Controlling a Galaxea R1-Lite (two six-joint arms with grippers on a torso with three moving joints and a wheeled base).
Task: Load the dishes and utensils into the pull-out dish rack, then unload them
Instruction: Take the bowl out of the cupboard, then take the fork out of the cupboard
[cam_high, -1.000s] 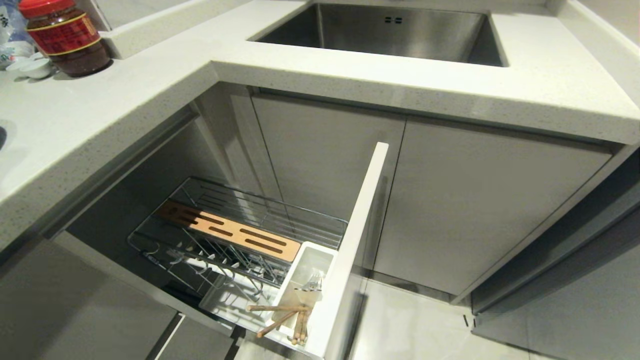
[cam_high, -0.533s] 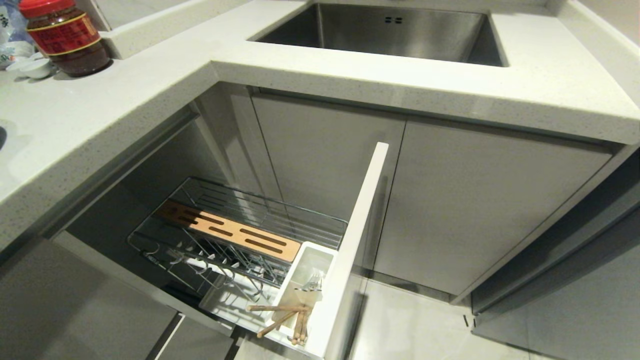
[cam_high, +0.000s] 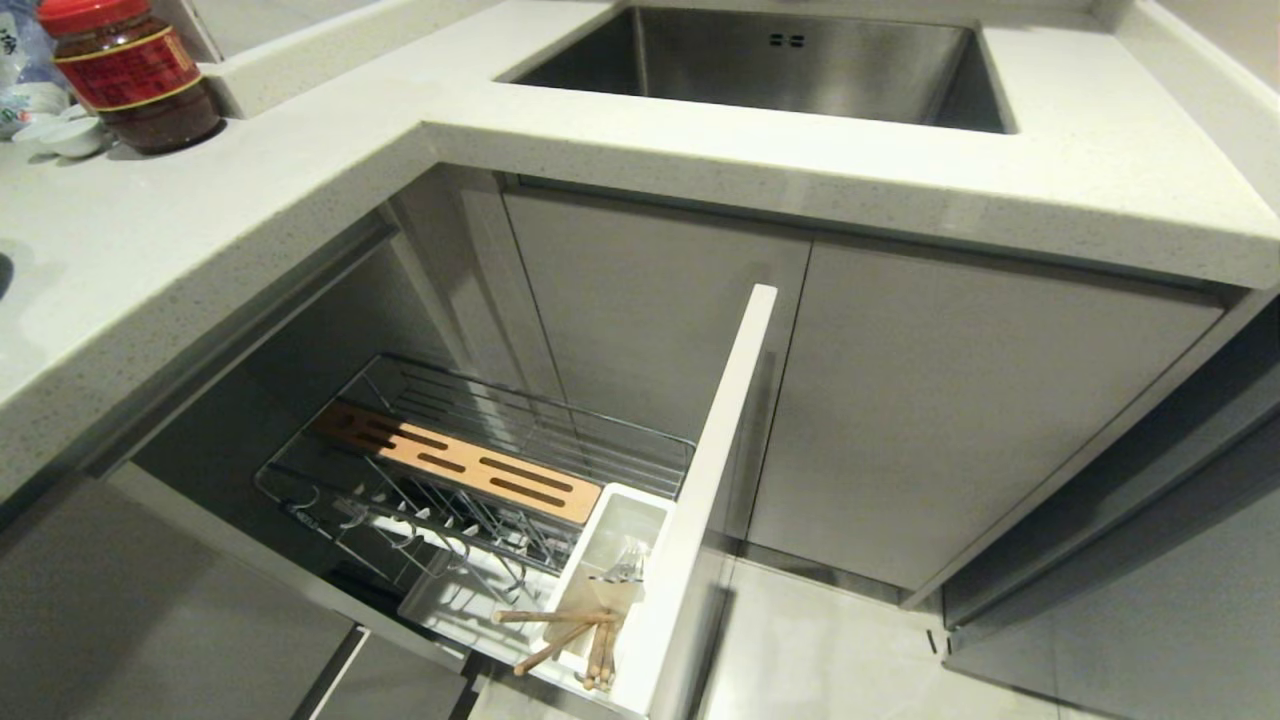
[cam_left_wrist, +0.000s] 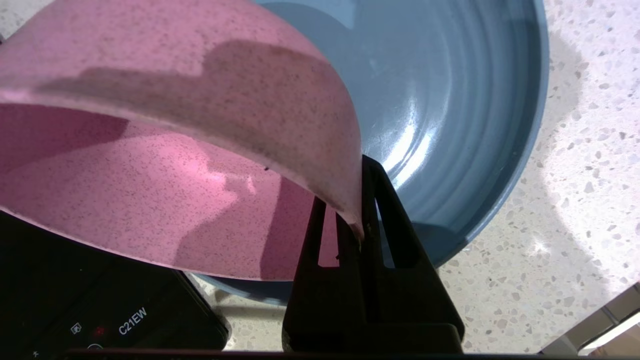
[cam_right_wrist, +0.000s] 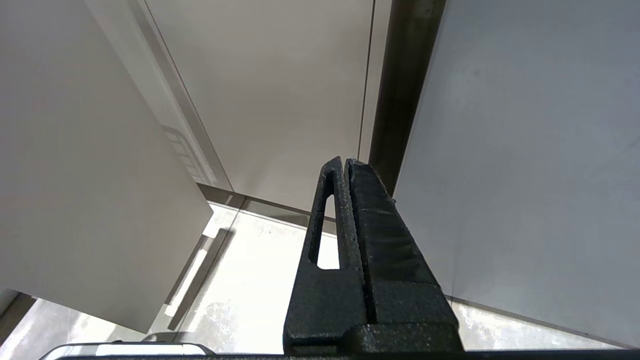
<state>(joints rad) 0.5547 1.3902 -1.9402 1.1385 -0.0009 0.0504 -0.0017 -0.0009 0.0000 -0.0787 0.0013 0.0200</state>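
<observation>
"C21EW" stands in white on the black appliance panel (cam_left_wrist: 100, 320).

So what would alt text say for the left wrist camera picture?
The black left gripper pinches the rim of a deep speckled pink bowl, tilted above a wide blue plate on a speckled white stone counter.

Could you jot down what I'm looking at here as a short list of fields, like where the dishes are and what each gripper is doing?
left gripper: shut on the pink bowl's rim
pink bowl: tilted, over the blue plate
blue plate: on the speckled counter
right gripper: shut, holding nothing, near cabinet doors
dish rack: pulled out, no dishes in it
utensil bin: holds chopsticks and a fork
</observation>
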